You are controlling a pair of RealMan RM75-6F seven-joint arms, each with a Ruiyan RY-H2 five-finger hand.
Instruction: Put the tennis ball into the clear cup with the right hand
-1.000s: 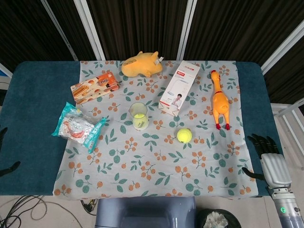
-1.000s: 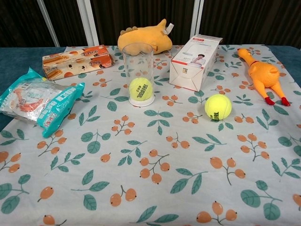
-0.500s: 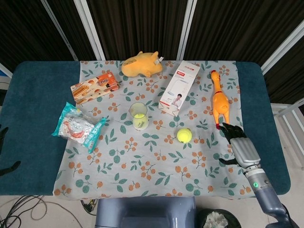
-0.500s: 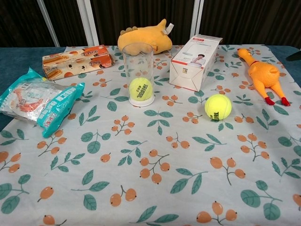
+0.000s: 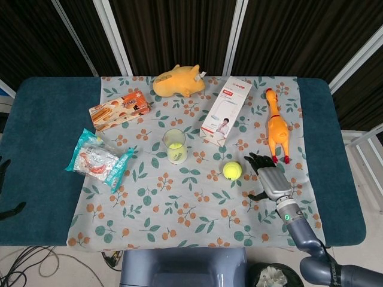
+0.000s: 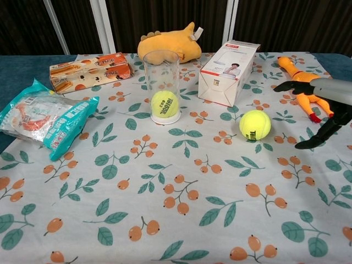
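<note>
Right hand [image 5: 269, 177], black fingers and silver back, hovers over the floral tablecloth [image 5: 179, 209] just to the right of the loose yellow-green tennis ball [image 5: 232, 170]. Fingers spread wide, thumb out to the side, nothing in the palm. In the chest view the same hand [image 6: 324, 104] enters from the right edge, fingertips aimed toward the ball [image 6: 255, 125], not touching it.

The ball sits on the cloth, right of centre, near the front corner of the white rectangular carton [image 5: 226, 109] and well apart from the tall clear plastic cup [image 5: 175, 146]. The cup stands upright to the ball's left; a second yellow-green tennis ball [image 6: 164, 103] already lies at its bottom, seen through the wall in the chest view [image 6: 161, 82].

Left hand [image 5: 5, 173]: only dark fingertips show at the far left edge of the head view, over the blue table cover [image 5: 42, 143]; too little visible to tell how it is set.

Other items on the cloth:
- orange rubber chicken toy [image 5: 276, 125], lying lengthwise, just beyond the right hand
- yellow-orange plush animal [image 5: 178, 81], far edge
- orange snack box [image 5: 119, 109], left rear
- teal-and-white snack bag [image 5: 97, 159], left side
</note>
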